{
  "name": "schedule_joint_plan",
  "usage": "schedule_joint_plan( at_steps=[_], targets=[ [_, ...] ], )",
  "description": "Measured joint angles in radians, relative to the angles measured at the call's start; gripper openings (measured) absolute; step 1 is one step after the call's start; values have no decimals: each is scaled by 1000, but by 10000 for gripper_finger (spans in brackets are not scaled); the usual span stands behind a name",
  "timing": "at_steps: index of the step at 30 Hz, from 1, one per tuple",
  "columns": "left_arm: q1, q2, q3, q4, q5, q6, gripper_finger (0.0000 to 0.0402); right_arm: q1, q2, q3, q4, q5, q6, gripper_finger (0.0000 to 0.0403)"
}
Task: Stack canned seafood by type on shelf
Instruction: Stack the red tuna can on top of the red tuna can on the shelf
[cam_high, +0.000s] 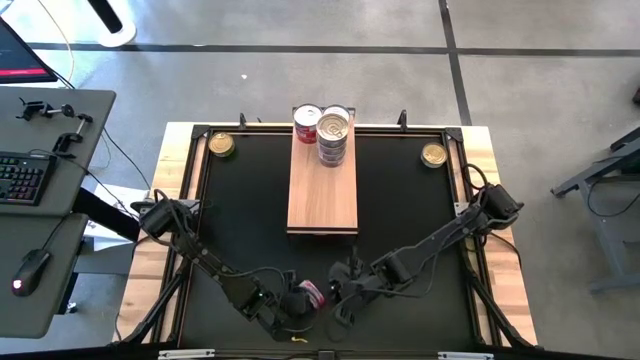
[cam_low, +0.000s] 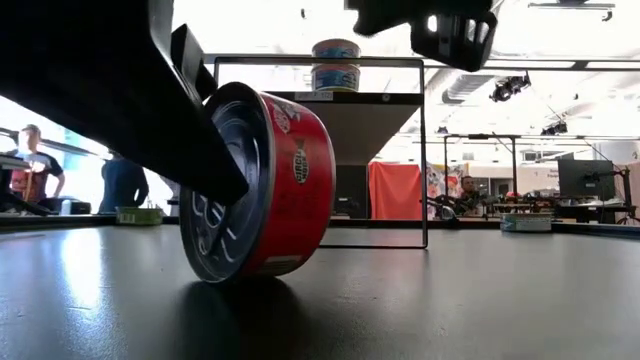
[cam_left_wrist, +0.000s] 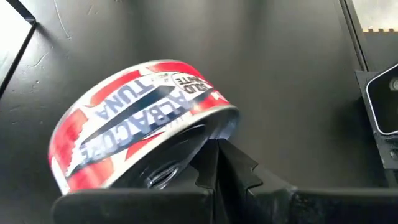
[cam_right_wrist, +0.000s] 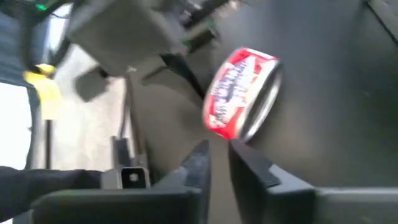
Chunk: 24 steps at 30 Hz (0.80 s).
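left tin: gold-lidded tin (cam_high: 221, 145) flat on the black mat (cam_high: 400, 200), far left corner, well apart from the plank
left gripper: left gripper (cam_high: 300, 303) low at the near edge of the mat, fingers clamped on a red tuna tin (cam_high: 313, 293)
held tin: red tuna tin on its edge, tilted, rim touching the mat in the low view (cam_low: 262, 185); silver face toward that camera, red label with white lettering on its side (cam_left_wrist: 140, 124); one dark finger (cam_left_wrist: 214, 163) pressed on the flat face
shelf: light-wood plank (cam_high: 322, 195) at mid-mat, running from the far edge toward the arms, near part bare
shelf tins: red-labelled tin (cam_high: 307, 123) and a stack of silver tins (cam_high: 334, 135), side by side at the plank's far end
right gripper: right gripper (cam_high: 345, 283) just beside the held tin, not touching it; fingers (cam_right_wrist: 199, 163) narrow, almost together, nothing between them
right tin: gold-lidded tin (cam_high: 433, 155) flat on the mat, far right corner
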Motion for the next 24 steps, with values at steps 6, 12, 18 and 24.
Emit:
schedule_joint_plan(
  at_steps=[6, 12, 18, 24],
  targets=[
    [-5, -17, 0, -13, 10, 0, 0, -11, 5, 0, 77, 14, -99, 156],
    [-22, -105, 0, -140, 30, -19, 0, -22, 16, 1, 120, -48, -179, 288],
    [-75, -223, 0, -376, -26, -75, 0, -19, 70, 105, -71, 51, -218, 318],
    [-109, -280, 0, -532, -105, -95, 0, -13, 165, 316, -265, 160, -177, 319]
  ],
)
